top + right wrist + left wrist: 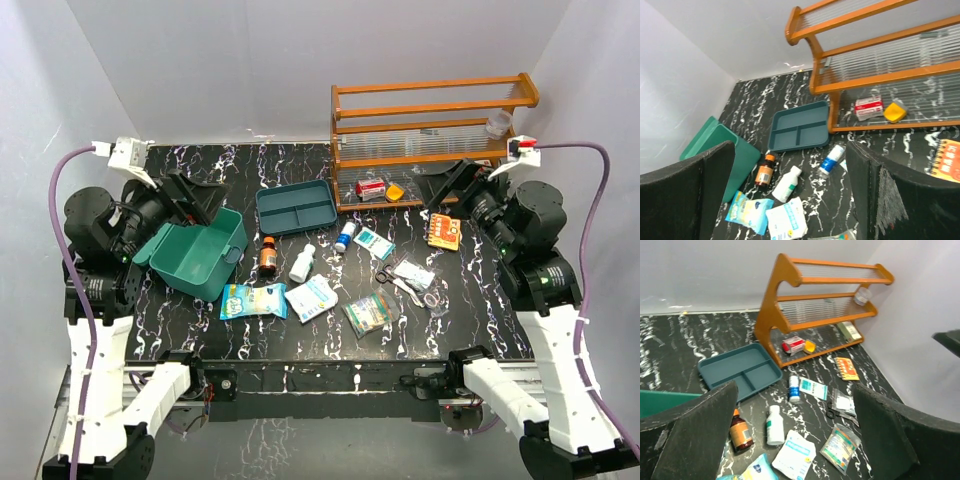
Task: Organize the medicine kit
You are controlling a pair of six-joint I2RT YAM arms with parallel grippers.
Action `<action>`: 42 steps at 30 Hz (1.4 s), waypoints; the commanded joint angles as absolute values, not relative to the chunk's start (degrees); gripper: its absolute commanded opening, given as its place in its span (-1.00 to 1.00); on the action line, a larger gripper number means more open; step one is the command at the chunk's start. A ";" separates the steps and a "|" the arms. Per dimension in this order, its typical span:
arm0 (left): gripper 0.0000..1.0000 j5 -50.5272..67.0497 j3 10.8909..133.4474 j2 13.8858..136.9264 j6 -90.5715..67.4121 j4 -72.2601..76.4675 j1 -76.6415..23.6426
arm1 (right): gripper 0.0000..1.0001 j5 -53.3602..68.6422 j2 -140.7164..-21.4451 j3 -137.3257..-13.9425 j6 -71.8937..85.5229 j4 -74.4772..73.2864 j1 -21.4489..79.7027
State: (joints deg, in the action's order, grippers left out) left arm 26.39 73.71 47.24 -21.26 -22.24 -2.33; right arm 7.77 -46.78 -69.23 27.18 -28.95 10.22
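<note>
Hardly begun, I judge: medicine kit [195,257] open, bottles [302,264] and packets [311,298] loose beside it; left gripper [196,199] and right gripper [454,186] spread wide, empty.

The surface [300,350] is showing black with white marble veining. At the left the medicine kit [195,260] is sitting in teal-green, the divided tray [296,208] is looking a darker blue-teal, and the shelf rack [430,100] at the far right is glowing orange. A red-and-white box [371,188] and a yellow piece [395,191] are lying on its lowest shelf. An amber bottle [268,257] is wearing an orange label near a white bottle [302,264]. Purple cables [570,146] are trailing at both sides.
</note>
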 commanded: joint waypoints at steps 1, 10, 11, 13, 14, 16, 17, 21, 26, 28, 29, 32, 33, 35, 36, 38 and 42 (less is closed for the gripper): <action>0.97 38.07 71.70 46.89 -23.97 -15.36 -2.23 | 0.83 15.94 -47.86 -68.62 30.90 -21.45 9.66; 0.97 53.09 58.89 51.71 -34.17 2.58 -7.77 | 0.83 23.27 -50.28 -65.26 32.20 -19.37 9.55; 0.97 52.78 58.22 52.48 -33.97 1.65 -8.47 | 0.83 23.62 -50.36 -64.39 32.18 -19.12 9.47; 0.97 49.40 56.71 54.31 -34.21 -0.14 -10.37 | 0.81 25.71 -50.58 -62.26 32.04 -18.15 9.43; 0.97 46.96 56.19 55.24 -34.13 -1.65 -11.71 | 0.79 26.47 -50.75 -61.25 32.11 -17.54 9.50; 0.95 38.69 55.83 57.43 -32.99 -6.84 -15.35 | 0.73 27.70 -51.21 -59.33 32.88 -16.11 9.46; 0.91 33.64 55.76 58.49 -32.93 -9.63 -17.16 | 0.70 27.97 -51.49 -58.31 33.48 -15.49 9.49; 0.73 13.38 57.28 63.26 -35.60 -21.64 -22.57 | 0.56 28.15 -52.98 -55.08 35.61 -14.35 9.56; 0.50 1.97 59.65 69.96 -37.11 -25.58 -30.25 | 0.42 26.61 -54.05 -52.10 36.39 -14.24 9.95; 0.46 -5.32 62.18 74.18 -37.29 -28.62 -32.72 | 0.38 25.94 -54.27 -51.31 36.98 -13.96 10.13; 0.43 -8.28 63.30 75.93 -37.76 -30.13 -33.21 | 0.36 25.76 -54.30 -50.93 37.22 -13.79 10.22; 0.34 -9.89 65.03 80.07 -36.89 -30.14 -34.03 | 0.26 25.01 -54.34 -49.78 37.78 -13.55 10.55; 0.29 -8.58 65.07 81.01 -35.92 -28.48 -34.43 | 0.23 24.78 -54.37 -49.32 37.93 -13.54 10.62; 0.26 -4.48 64.73 82.69 -34.26 -24.64 -35.20 | 0.18 24.20 -54.25 -48.38 38.09 -13.45 10.75; 0.26 -2.21 64.49 83.75 -33.25 -22.53 -35.41 | 0.17 23.95 -54.26 -48.02 38.09 -13.45 10.77; 0.31 1.52 64.72 86.51 -31.90 -20.08 -35.61 | 0.15 23.51 -54.22 -47.36 38.43 -13.48 10.73; 0.39 2.87 68.45 93.40 -29.71 -21.61 -36.31 | 0.15 22.73 -53.89 -46.24 39.03 -13.45 10.80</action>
State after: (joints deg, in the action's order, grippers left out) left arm -0.14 64.23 88.97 -33.08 -22.50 -35.40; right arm 24.16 -54.81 -46.76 38.17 -16.91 10.55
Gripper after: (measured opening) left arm 0.688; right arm 0.579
